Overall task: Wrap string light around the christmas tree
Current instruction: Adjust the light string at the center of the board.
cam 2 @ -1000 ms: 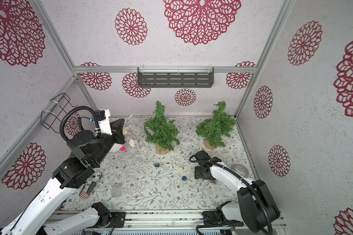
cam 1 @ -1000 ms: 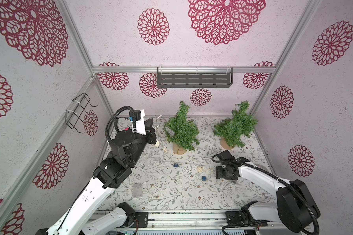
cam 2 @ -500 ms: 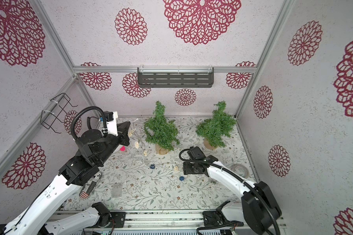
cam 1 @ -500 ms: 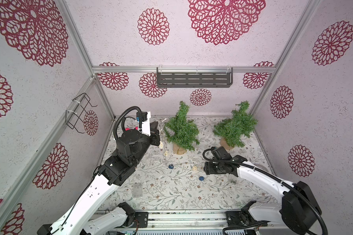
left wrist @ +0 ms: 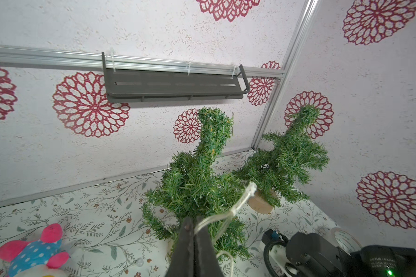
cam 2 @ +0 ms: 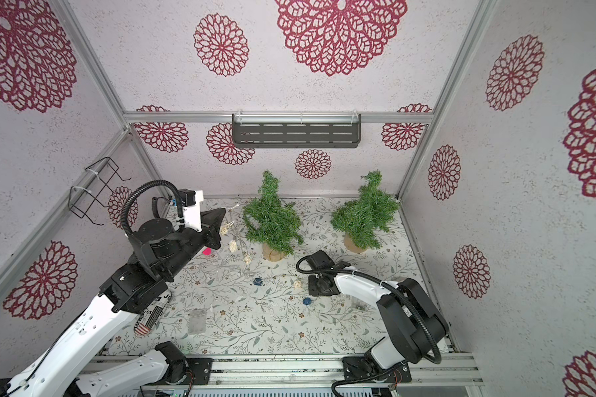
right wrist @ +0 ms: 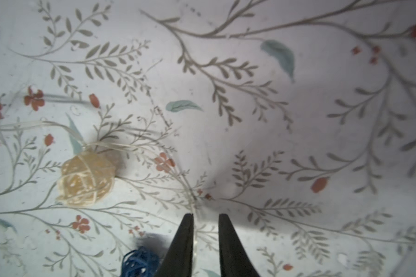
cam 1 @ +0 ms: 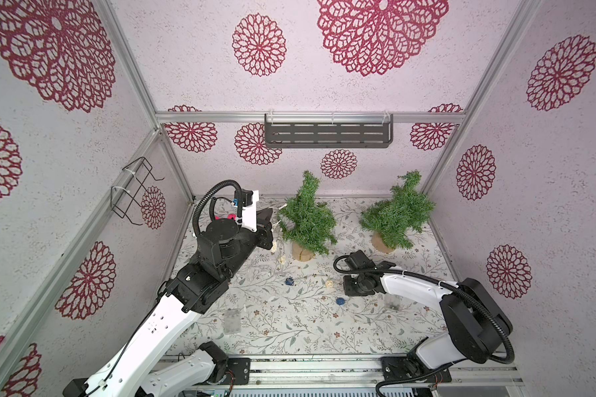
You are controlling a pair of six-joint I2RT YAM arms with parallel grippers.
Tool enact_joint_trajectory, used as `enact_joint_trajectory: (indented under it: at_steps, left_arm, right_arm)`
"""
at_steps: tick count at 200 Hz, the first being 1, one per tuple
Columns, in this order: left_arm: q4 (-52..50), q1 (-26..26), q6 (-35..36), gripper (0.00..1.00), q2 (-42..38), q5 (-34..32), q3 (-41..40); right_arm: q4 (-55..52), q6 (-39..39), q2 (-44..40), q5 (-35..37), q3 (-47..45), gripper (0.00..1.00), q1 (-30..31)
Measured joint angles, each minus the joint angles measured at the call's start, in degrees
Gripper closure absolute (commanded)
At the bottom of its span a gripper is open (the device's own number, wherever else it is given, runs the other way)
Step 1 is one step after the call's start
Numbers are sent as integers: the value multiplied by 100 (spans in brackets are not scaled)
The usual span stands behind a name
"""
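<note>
The string light (cam 2: 233, 245) lies strung out across the table (cam 1: 272, 326): cream woven balls and two blue ones on a clear wire. It runs from beside the wooden foot of the tree (cam 1: 307, 220) down toward the middle of the floor. None of it is on the branches yet.

Its free end is up off the table, pinched in my left gripper (left wrist: 193, 221), whose jaws are pressed together on the wire. In the left wrist view the loose tip curls up in front of the lower branches.

A second ago that gripper was already near the tree, only a little farther off. It has since edged closer, carrying the end with it, and now sits just beside the side of the tree that faces my left arm.

My right gripper (right wrist: 205, 215) has slid in from farther out toward the middle of the table. It points down just beside a cream ball (right wrist: 85, 179), with a blue ball (right wrist: 139, 262) close against one finger. Its jaws have drawn in from wide to a narrow gap. A faint line of wire passes near one fingertip, but I cannot tell whether it lies in the gap.

I read this as the set-up for the first turn. My left side brings the end to the branches while my right goes for the slack so it can be fed round. The second tree (cam 1: 398, 214) stands untouched.

The wire is thin, and the tree sits on a small foot, so a hard tug could tip it.
</note>
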Motion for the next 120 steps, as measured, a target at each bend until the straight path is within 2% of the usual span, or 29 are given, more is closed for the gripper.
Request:
enact_joint_trajectory:
  at_steps: [20, 41, 53, 61, 83, 103, 120]
  left_arm:
    - [28, -402, 24, 100, 50, 186, -103]
    - [186, -894, 24, 100, 367, 389, -90]
    - [249, -1150, 50, 100, 693, 479, -22]
    - [267, -1329, 85, 100, 970, 507, 90]
    - [297, -1624, 186, 100, 1711, 590, 424]
    - [280, -1698, 280, 100, 2168, 573, 713]
    - [258, -1694, 326, 100, 2435, 529, 1001]
  right_arm:
    - [-116, 4, -470, 197, -120, 86, -466]
    - [-330, -11, -1088, 352, -247, 83, -992]
    - [-490, -28, -1379, 369, -240, 74, -1121]
    - [-535, -96, -1521, 289, -238, 64, -1119]
    - [-470, -262, -1950, -323, -323, 38, -935]
    - [-280, -439, -2439, -691, -490, 25, -348]
    - [166, -509, -2942, -975, -745, 21, 184]
